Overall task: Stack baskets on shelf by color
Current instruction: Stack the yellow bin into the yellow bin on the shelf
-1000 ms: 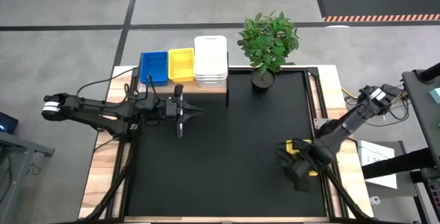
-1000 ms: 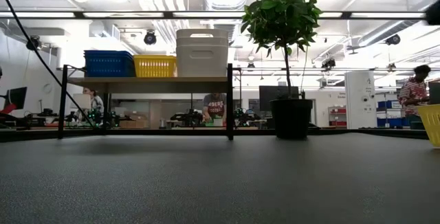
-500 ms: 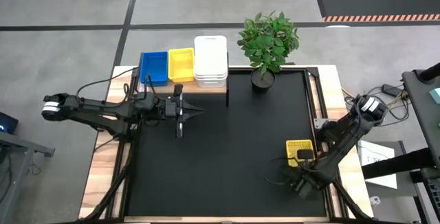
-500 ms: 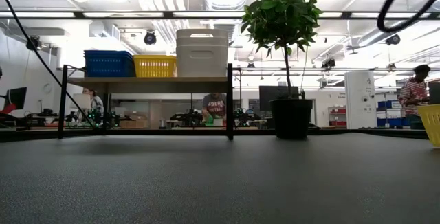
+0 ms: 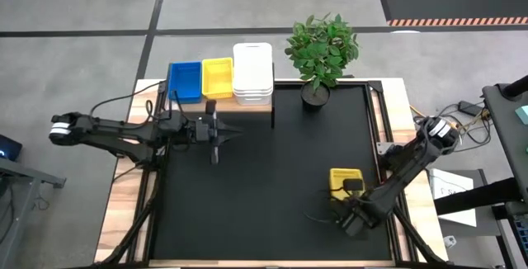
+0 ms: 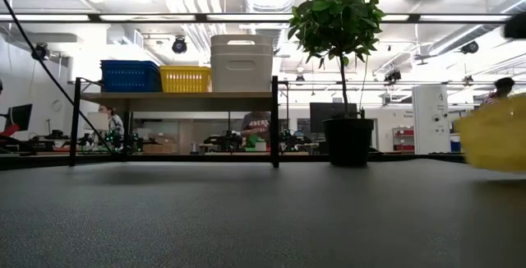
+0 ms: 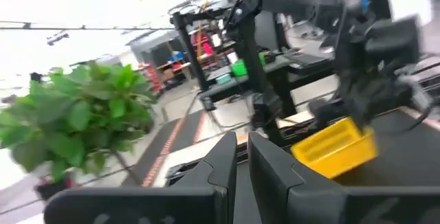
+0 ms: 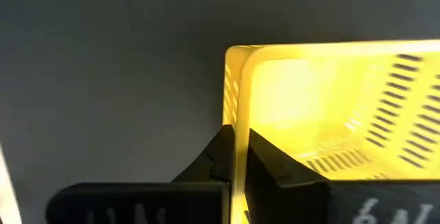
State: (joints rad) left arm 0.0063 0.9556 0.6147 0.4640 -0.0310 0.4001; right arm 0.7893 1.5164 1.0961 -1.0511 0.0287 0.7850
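Observation:
A yellow basket (image 5: 341, 180) sits at the table's right, near the front; my right gripper (image 5: 350, 193) points down, shut on its wall. The low view shows this basket blurred (image 6: 493, 132). The light-wood shelf (image 5: 247, 106) at the far left carries a blue basket (image 5: 185, 81), a yellow basket (image 5: 218, 77) and a stack of white baskets (image 5: 252, 73). My left gripper (image 5: 218, 134) hovers shut and level in front of the shelf, with nothing in it. My right gripper pinches one upright wall of the yellow basket (image 8: 235, 107), the one toward the table's near edge, with one finger (image 8: 214, 157) outside and one (image 8: 269, 161) inside. The fingers come from above, pointing down. Whether the basket's base touches the table I cannot tell.
A potted plant (image 5: 322, 50) stands at the table's far edge, right of the shelf. The black table top (image 5: 264, 186) lies bare between the shelf and the held basket. Wooden rails (image 5: 124, 219) border the table on both sides.
My right gripper has come down and gone toward the table's near left. The yellow basket has shifted with it toward the table's left, and shows blurred in the low view.

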